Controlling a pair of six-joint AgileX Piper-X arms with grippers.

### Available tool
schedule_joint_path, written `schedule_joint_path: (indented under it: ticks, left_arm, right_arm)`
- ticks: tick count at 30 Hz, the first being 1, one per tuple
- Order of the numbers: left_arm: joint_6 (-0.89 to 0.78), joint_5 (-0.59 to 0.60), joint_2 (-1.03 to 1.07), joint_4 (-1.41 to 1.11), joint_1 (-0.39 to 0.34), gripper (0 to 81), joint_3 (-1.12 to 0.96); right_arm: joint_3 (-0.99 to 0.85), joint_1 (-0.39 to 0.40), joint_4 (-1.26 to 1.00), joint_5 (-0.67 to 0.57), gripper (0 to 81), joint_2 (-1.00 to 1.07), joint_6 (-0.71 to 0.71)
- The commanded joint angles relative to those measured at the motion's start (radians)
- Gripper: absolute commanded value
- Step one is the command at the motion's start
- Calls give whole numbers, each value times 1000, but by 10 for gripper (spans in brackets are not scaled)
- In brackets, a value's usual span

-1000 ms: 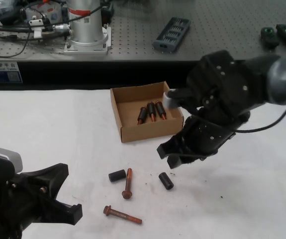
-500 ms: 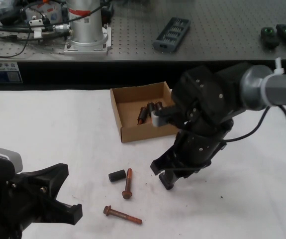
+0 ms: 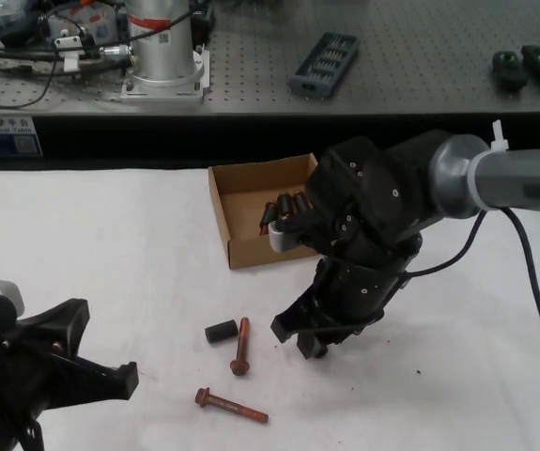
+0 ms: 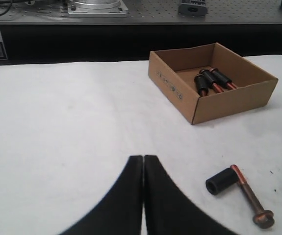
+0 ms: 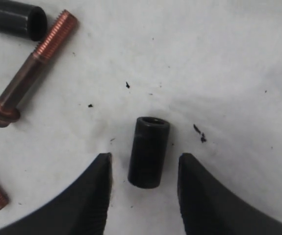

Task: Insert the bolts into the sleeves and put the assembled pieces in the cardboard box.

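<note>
A black sleeve [image 5: 149,152] lies on the white cloth between the open fingers of my right gripper [image 5: 145,157], which is low over it; the pads do not touch it. In the high view this right gripper [image 3: 309,344] sits just right of a copper bolt [image 3: 241,346] and a second sleeve [image 3: 221,331]. Another bolt [image 3: 230,406] lies nearer the front. The cardboard box [image 3: 241,246] behind holds three assembled pieces [image 4: 212,81]. My left gripper [image 4: 143,188] is shut and empty at the front left, well short of the loose sleeve [image 4: 221,180] and bolt [image 4: 251,203].
A dark bench edge [image 3: 157,141] runs behind the cloth, with a metal post base [image 3: 162,56] and a grey bit holder [image 3: 324,64] on the perforated table. Bare white cloth [image 3: 110,244] spreads left of the box.
My right gripper has moved down and to the left from beside the box until its fingers straddle the loose sleeve. The left gripper has drawn back a little to the left.
</note>
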Motion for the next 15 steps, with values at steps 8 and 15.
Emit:
schedule_joint_path:
  ticks: [8, 15]
  left_arm:
    - [7, -56, -3, 1, 0, 6, -2]
    - [7, -56, -3, 1, 0, 6, -2]
  right_arm:
    - [-14, 1, -17, -8, 332, 50, -22]
    - [-14, 1, -21, 14, 162, 69, -45]
